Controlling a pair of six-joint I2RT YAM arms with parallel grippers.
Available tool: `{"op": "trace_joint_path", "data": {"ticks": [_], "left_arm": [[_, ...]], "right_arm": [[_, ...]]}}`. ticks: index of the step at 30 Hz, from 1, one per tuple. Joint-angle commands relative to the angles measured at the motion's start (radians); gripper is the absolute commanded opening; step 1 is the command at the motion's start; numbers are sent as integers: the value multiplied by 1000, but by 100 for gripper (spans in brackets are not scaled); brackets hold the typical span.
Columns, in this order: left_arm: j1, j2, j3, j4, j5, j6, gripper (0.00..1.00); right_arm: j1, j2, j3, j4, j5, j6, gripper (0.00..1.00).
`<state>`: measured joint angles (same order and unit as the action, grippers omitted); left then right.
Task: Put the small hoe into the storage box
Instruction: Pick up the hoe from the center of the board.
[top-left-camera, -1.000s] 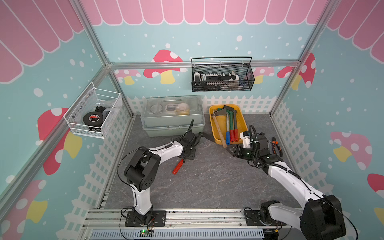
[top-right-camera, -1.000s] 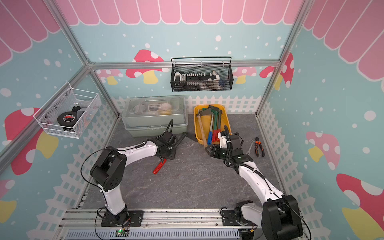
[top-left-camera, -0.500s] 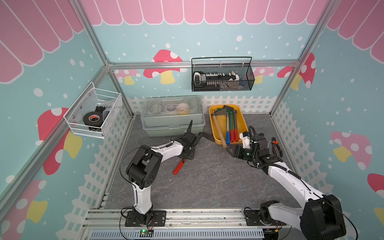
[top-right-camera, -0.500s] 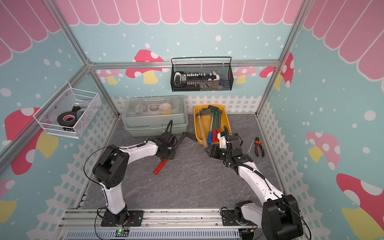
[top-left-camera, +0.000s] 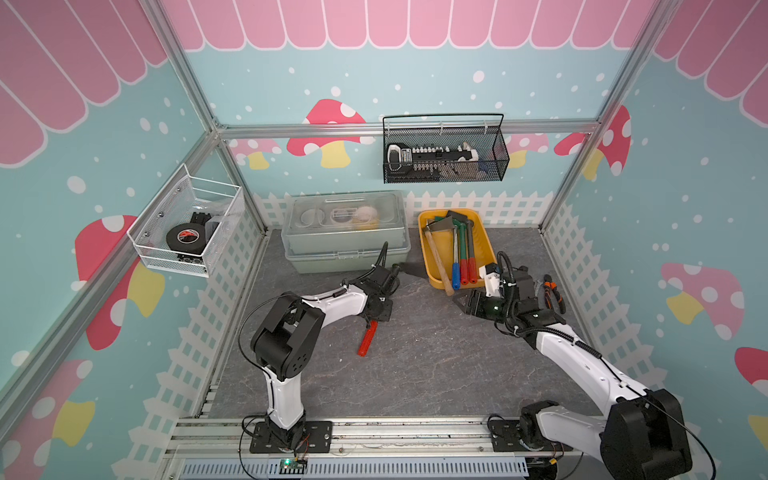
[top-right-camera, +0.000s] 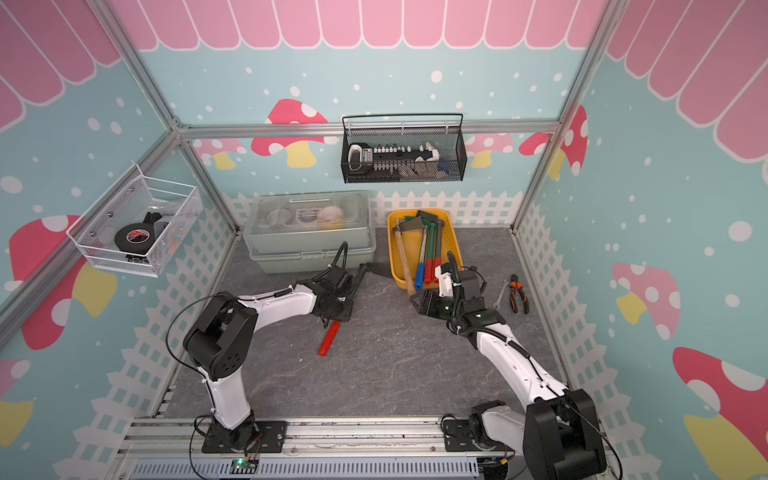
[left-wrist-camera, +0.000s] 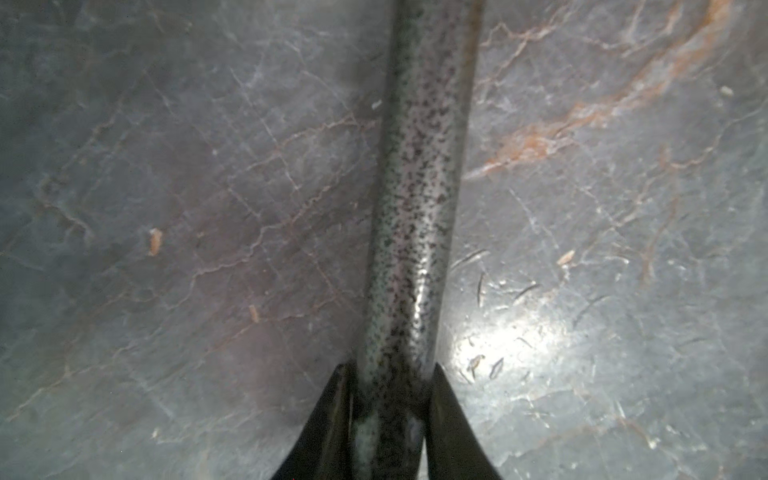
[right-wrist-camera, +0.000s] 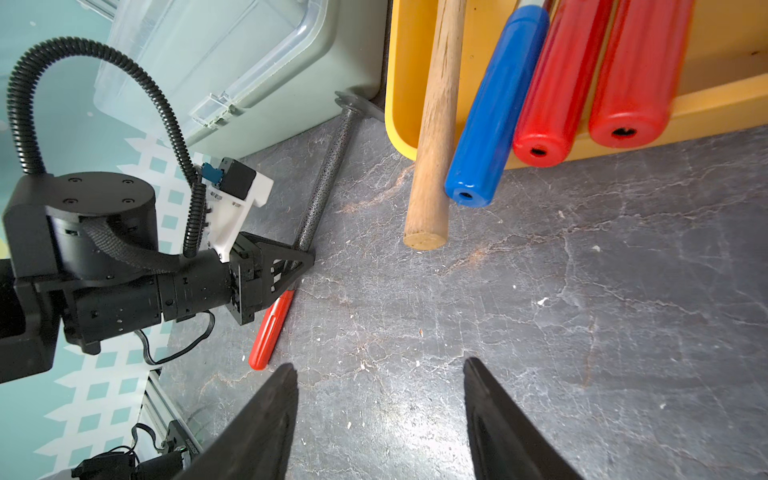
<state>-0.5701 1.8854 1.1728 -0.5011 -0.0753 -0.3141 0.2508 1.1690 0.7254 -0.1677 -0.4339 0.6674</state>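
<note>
The small hoe lies on the grey floor, with a red handle, a speckled metal shaft and a dark blade next to the grey-green case. My left gripper is shut on the shaft just above the red handle, both fingers pressed against the metal. The storage box, a yellow tray, stands at the back right of centre with several tools in it. In front of its near corner my right gripper hovers over bare floor, open and empty. Both top views show the hoe under my left gripper.
A wooden handle and blue and red handles stick out over the yellow tray's front rim. The grey-green case stands behind the left gripper. Pliers and a wrench lie by the right fence. Wire baskets hang on the back and left walls.
My left gripper's fingers have closed onto the hoe's shaft. The hoe has turned on the floor, its red handle's end swinging to the right. The right arm has hardly moved.
</note>
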Motion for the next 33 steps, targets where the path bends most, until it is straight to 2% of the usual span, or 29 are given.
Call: {"op": "trace_joint_path", "data": {"ticks": [1,7,10,13,24,33], "left_arm": [[-8,0,-43,-24,5,-31,24],[-33,-36,-76,-24,15,-52,18],[-50,-71,-93,-25,17,-65,11],[-64,-102,-102,-32,31,-81,0],[-82,-222,-118,-37,86,-156,0],[-99,-367,-122,-59,77,-180,0]], "right_arm": [[6,1,-21,9,9,12,63],[8,7,-24,18,4,24,63],[11,6,-28,19,0,30,63],[20,9,-35,23,-4,39,63],[94,2,-64,62,-9,80,64],[184,51,-46,100,14,103,64]]}}
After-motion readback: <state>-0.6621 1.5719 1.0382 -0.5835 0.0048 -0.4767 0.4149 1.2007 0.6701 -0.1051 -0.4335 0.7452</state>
